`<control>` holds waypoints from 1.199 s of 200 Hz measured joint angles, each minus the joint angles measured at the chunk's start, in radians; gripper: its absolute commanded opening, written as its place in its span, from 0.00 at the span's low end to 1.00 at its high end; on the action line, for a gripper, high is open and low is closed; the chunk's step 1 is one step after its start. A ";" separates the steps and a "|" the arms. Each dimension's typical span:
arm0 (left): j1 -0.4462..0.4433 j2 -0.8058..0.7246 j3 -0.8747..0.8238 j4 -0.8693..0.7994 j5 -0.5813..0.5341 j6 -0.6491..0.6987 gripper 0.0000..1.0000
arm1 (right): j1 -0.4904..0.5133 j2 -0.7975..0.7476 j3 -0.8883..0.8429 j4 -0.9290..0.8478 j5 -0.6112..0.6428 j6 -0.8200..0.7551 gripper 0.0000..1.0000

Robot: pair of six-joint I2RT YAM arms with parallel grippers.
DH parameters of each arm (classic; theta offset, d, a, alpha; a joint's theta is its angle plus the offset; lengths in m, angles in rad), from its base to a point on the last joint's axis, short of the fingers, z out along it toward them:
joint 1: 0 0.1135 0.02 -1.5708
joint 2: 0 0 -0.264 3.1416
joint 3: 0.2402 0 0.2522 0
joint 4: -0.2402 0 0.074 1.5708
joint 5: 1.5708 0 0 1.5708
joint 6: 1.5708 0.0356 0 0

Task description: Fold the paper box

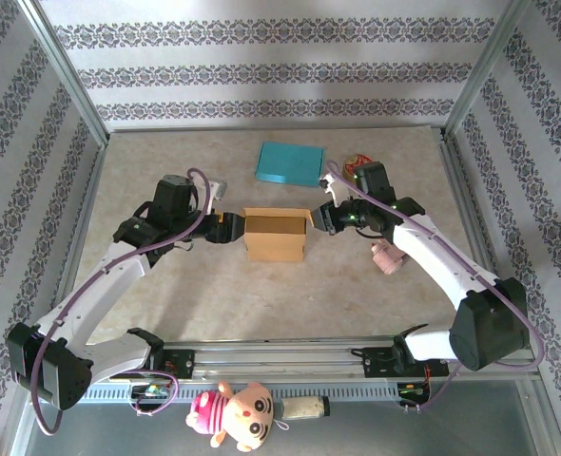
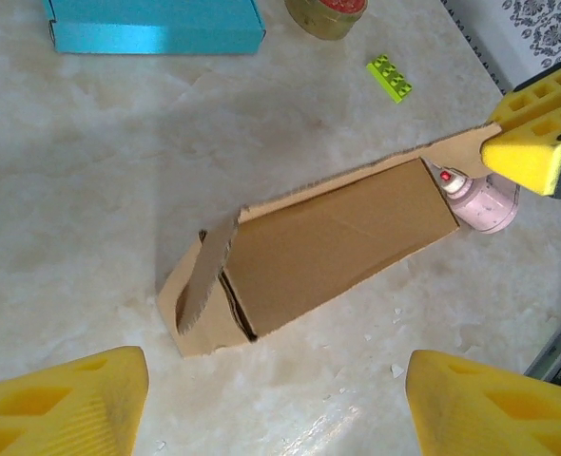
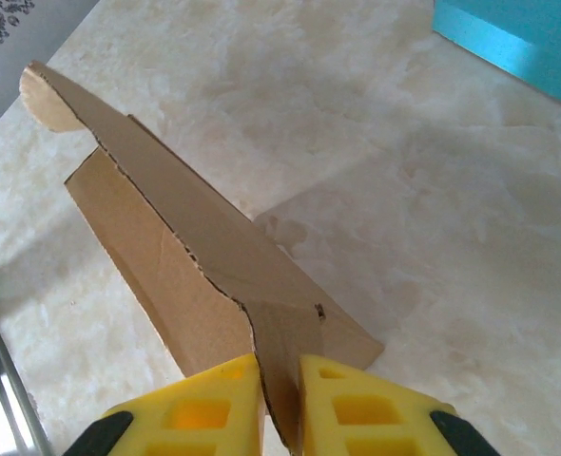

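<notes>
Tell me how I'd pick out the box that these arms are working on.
Start at the beige table and look at its middle. There sits a brown cardboard box, the right gripper pinching one flap and the left gripper open at its other end. Unlike the flat teal box farther back, it is plain brown with loose flaps.

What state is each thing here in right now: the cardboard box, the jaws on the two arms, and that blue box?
Paper box: on the table, end flaps not yet folded in, one flap pinched.
Right gripper: jaws shut on that flap.
Left gripper: jaws open, clear of the paper box.
Blue box: closed, lying flat.
</notes>
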 measured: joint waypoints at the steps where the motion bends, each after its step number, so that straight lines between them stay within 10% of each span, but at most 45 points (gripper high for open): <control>1: 0.000 0.000 0.000 0.000 0.000 0.000 0.71 | 0.001 0.000 0.000 0.000 0.000 0.000 0.13; 109: -0.003 0.067 0.000 0.020 -0.088 0.035 0.70 | 0.026 -0.007 0.000 0.000 0.019 -0.001 0.09; 240: -0.003 0.165 0.032 0.039 -0.063 0.044 0.17 | 0.045 -0.008 0.002 0.000 0.050 0.005 0.08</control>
